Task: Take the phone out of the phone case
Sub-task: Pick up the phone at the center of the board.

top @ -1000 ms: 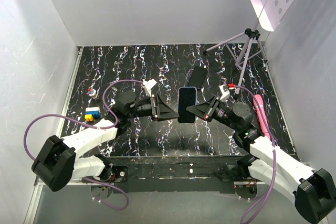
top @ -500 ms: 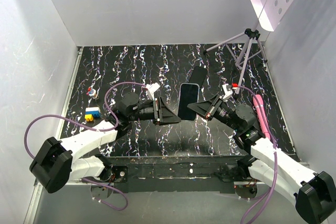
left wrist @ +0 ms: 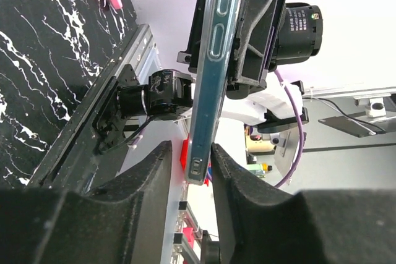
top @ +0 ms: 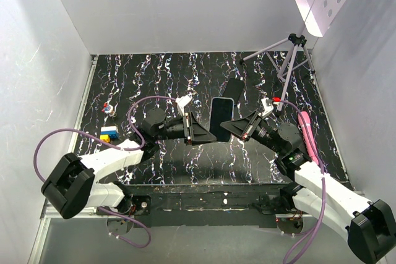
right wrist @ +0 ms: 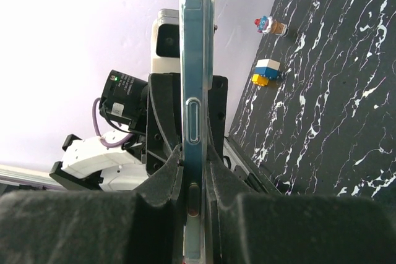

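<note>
Over black marbled table (top: 154, 72) (white walls (top: 173, 10)), right pincer (right wrist: 193, 171) pinches phone (top: 221, 117); left pincer (left wrist: 190, 153) spread around it.

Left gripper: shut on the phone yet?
Open. The left gripper straddles the end of the phone; a gap shows beside one finger.

Phone (top: 221, 120): centre, raised over the counter (top: 154, 72), between left pincer (top: 206, 133) and right pincer (top: 232, 127). Flat slab (top: 232, 89): on counter, just far of phone. Tripod (top: 291, 54): far right corner. Toy blocks (top: 109, 134): left side; small figure (top: 109, 108) far of them.
</note>
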`<state>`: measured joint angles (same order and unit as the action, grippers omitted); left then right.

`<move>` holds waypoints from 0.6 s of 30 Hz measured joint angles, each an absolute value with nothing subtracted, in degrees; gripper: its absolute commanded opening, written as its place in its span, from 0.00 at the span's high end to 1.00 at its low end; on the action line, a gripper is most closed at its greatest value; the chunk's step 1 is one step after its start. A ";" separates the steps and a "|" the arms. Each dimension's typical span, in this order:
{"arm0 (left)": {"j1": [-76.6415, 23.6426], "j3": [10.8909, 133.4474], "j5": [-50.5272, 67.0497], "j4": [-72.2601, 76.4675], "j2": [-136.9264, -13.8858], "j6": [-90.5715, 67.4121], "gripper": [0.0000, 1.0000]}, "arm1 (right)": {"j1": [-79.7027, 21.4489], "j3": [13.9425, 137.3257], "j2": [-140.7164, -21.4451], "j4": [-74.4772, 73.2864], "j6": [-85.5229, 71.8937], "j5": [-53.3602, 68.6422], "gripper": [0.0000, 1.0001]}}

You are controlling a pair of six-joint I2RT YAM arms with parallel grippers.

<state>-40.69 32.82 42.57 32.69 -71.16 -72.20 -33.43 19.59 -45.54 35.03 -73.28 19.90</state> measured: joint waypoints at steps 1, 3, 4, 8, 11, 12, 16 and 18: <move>-40.69 32.82 42.65 33.21 -71.46 -72.49 0.78 | -33.43 19.59 -45.54 35.00 -73.23 19.92 0.99; -40.69 32.82 42.89 34.52 -72.10 -73.19 1.00 | -33.43 19.59 -45.54 34.85 -72.97 19.97 0.99; -40.69 32.82 43.13 35.07 -72.29 -73.60 1.00 | -33.43 19.59 -45.54 34.59 -72.62 19.97 0.99; -40.62 32.88 44.29 37.08 -72.88 -73.63 1.00 | -33.15 19.66 -45.32 33.43 -72.40 20.36 0.75; -40.45 32.99 45.54 36.73 -73.58 -72.53 1.00 | -33.01 22.33 -45.06 26.55 -69.12 20.95 0.61; -40.38 33.36 46.00 35.86 -73.67 -71.75 1.00 | -33.01 24.38 -45.19 21.76 -66.72 21.19 0.56; -40.21 37.71 49.58 25.56 -73.38 -63.05 1.00 | -32.97 34.61 -46.76 3.60 -55.77 23.00 0.41; -40.21 39.77 51.22 20.03 -72.44 -57.84 1.00 | -32.38 38.72 -47.86 -2.31 -51.03 25.45 0.39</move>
<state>-40.21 39.77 51.22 20.03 -72.44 -57.84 -32.38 38.72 -47.86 -2.31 -51.03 25.45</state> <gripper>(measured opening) 0.105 0.573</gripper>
